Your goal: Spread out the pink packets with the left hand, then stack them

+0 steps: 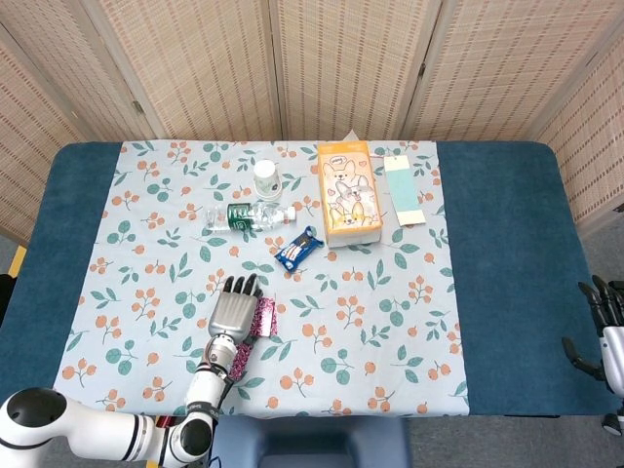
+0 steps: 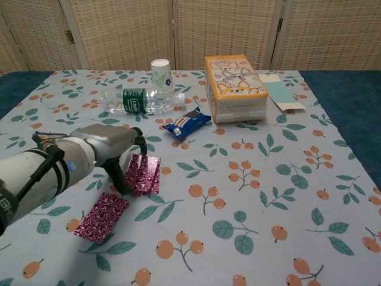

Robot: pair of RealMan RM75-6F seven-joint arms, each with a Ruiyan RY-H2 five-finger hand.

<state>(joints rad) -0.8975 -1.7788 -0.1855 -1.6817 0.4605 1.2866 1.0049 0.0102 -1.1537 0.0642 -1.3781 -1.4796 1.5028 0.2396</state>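
Two pink packets show in the chest view: one (image 2: pixel 144 174) lies at the fingertips of my left hand (image 2: pixel 113 149), the other (image 2: pixel 100 216) lies apart, nearer the front edge. In the head view the left hand (image 1: pixel 232 310) is arched with fingers stretched forward, leaving most of the far packet (image 1: pixel 265 316) uncovered; the near packet (image 1: pixel 237 359) peeks out beside the wrist. The hand arches at the edges of the far packet without gripping it. My right hand (image 1: pixel 606 327) hangs off the table's right side, fingers apart, holding nothing.
Behind the packets lie a blue snack wrapper (image 2: pixel 187 123), a clear bottle on its side (image 2: pixel 140 101), a paper cup (image 2: pixel 161 73), an orange tissue box (image 2: pixel 234 87) and a pale green card (image 2: pixel 281 93). The floral cloth (image 2: pixel 268 196) covers the table.
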